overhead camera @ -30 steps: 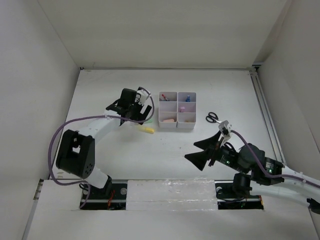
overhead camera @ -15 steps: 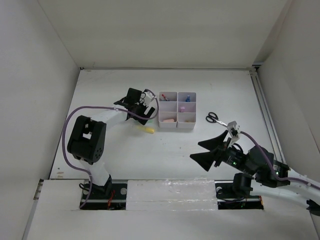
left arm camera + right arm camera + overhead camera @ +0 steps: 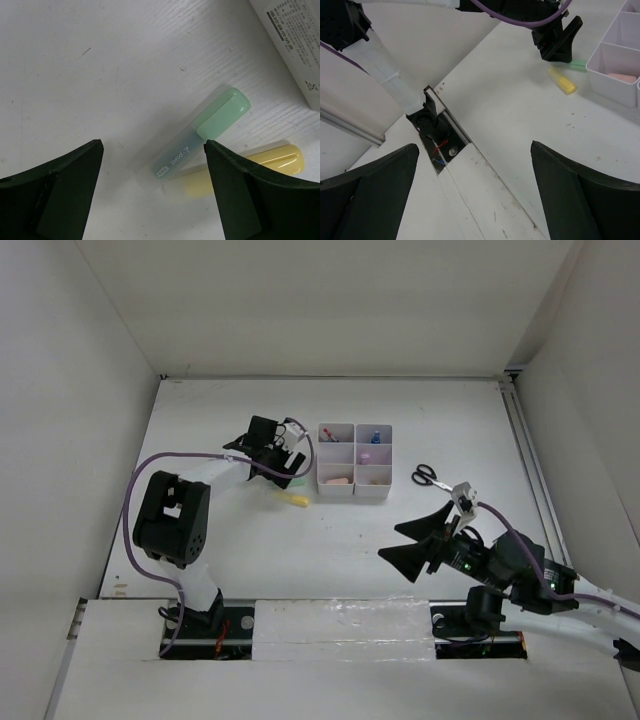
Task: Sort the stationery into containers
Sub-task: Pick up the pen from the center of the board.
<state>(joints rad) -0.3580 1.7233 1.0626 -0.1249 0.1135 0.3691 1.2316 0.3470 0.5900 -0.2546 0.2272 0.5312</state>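
Note:
My left gripper (image 3: 287, 472) is open, low over the table just left of the white organiser tray (image 3: 354, 489). In the left wrist view the left gripper (image 3: 152, 148) straddles the clear end of a green highlighter (image 3: 200, 135) that lies flat. A yellow highlighter (image 3: 250, 167) lies beside it, touching or nearly so. The yellow highlighter (image 3: 295, 500) also shows from above. The tray holds a red pen (image 3: 327, 433), a blue piece (image 3: 375, 436), a pink item (image 3: 365, 456) and a beige eraser (image 3: 338, 480). Black-handled scissors (image 3: 424, 475) lie right of the tray. My right gripper (image 3: 408, 542) is open and empty, held above the near table.
The tray's side wall (image 3: 295, 45) is at the top right of the left wrist view. The right wrist view shows the left arm's base mount (image 3: 432, 130), the yellow highlighter (image 3: 562, 81), a tray corner (image 3: 620, 65) and bare table under my right gripper (image 3: 474, 150). White walls enclose the table.
The left arm has lowered its gripper toward the highlighters. The right gripper has drifted slightly right. Nothing has been gripped.

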